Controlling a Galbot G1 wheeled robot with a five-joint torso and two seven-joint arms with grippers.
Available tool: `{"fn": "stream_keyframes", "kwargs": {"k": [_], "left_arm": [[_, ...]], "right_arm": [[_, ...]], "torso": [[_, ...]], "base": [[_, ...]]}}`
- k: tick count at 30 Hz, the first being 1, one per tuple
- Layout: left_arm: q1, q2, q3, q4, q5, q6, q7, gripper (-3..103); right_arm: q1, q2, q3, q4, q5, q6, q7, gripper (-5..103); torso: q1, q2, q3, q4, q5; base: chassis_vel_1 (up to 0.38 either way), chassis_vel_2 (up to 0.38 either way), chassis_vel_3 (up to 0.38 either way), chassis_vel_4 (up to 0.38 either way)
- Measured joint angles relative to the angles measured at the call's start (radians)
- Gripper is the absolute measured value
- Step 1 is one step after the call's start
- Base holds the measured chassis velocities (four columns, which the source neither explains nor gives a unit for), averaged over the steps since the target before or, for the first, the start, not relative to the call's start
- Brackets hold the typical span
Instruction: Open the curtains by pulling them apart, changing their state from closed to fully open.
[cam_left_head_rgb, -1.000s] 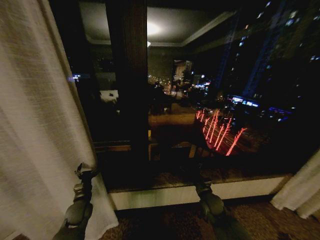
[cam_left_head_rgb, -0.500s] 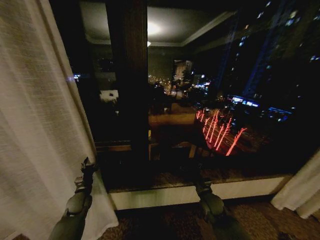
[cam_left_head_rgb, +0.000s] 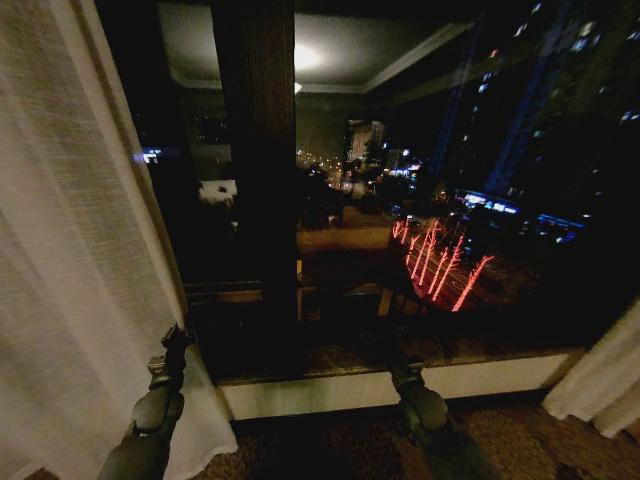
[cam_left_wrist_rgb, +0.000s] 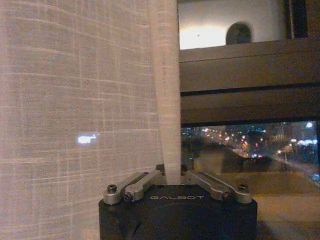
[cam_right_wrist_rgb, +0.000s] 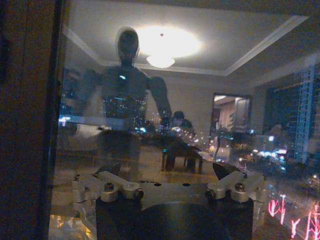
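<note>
From the head view we have the left curtain panel (cam_left_head_rgb: 70, 250), sheer cream-white and finely woven, filling the side from seven to eleven o'clock, its inner edge running down to a bunched hem near the floor. The right curtain panel (cam_left_head_rgb: 600, 385) is a small pale wedge at four o'clock, well apart from the left one, and between them lies the dark window (cam_left_head_rgb: 450, 200) with city lights and red streaks in the glass. The left gripper (cam_left_head_rgb: 176, 345) points up at seven o'clock, right against the inner edge of the left panel, its arm rising from the lower border. The right gripper (cam_left_head_rgb: 404, 372) sits at five o'clock, low before the pale window sill (cam_left_head_rgb: 500, 378), close to no fabric; from here we cannot tell how its fingers stand.

From the left wrist view we see the weave close up: pale threads crossing in a loose grid, and one narrow folded edge of the left curtain panel (cam_left_wrist_rgb: 75, 100) dropping straight into the left gripper (cam_left_wrist_rgb: 172, 175). Its fingers (cam_left_wrist_rgb: 140, 182) fold inward and pinch that fold between them.

From the right wrist view the right gripper (cam_right_wrist_rgb: 175, 187) faces the glass, its fingers (cam_right_wrist_rgb: 112, 187) spread wide with nothing between them. The pane mirrors a lit ceiling lamp (cam_right_wrist_rgb: 161, 60).
</note>
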Motion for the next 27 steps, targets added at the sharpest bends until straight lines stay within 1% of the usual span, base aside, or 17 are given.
{"fn": "stream_keyframes", "kwargs": {"k": [1, 4, 16, 22, 27], "left_arm": [[0.001, 0.000, -0.002, 0.000, 0.000, 0.000, 0.000, 1], [0.004, 0.002, -0.007, -0.002, -0.001, 0.000, 0.000, 0], [0.010, -0.004, -0.015, -0.004, 0.000, -0.002, -0.002, 0], [0.010, -0.006, -0.016, -0.003, 0.002, -0.007, -0.003, 0], [0.010, -0.006, -0.019, 0.003, 0.002, -0.014, -0.003, 0]], "right_arm": [[0.000, 0.000, 0.000, 0.000, 0.000, 0.000, 0.000, 100], [0.000, 0.000, 0.000, 0.000, 0.000, 0.000, 0.000, 100], [0.000, 0.000, 0.000, 0.000, 0.000, 0.000, 0.000, 100], [0.000, 0.000, 0.000, 0.000, 0.000, 0.000, 0.000, 100], [0.000, 0.000, 0.000, 0.000, 0.000, 0.000, 0.000, 100]], "torso": [[0.000, 0.000, 0.000, 0.0000, 0.0000], [0.000, 0.000, 0.000, 0.0000, 0.0000], [0.000, 0.000, 0.000, -0.0001, 0.0000], [0.000, 0.000, 0.000, -0.0001, 0.0001], [0.000, 0.000, 0.000, -0.0001, 0.0000]], "base": [[0.000, 0.000, 0.000, 0.000], [0.000, 0.000, 0.000, 0.000], [0.019, 0.006, -0.022, -0.006], [0.166, 0.073, -0.168, -0.063], [0.256, 0.164, -0.279, -0.149]]}}
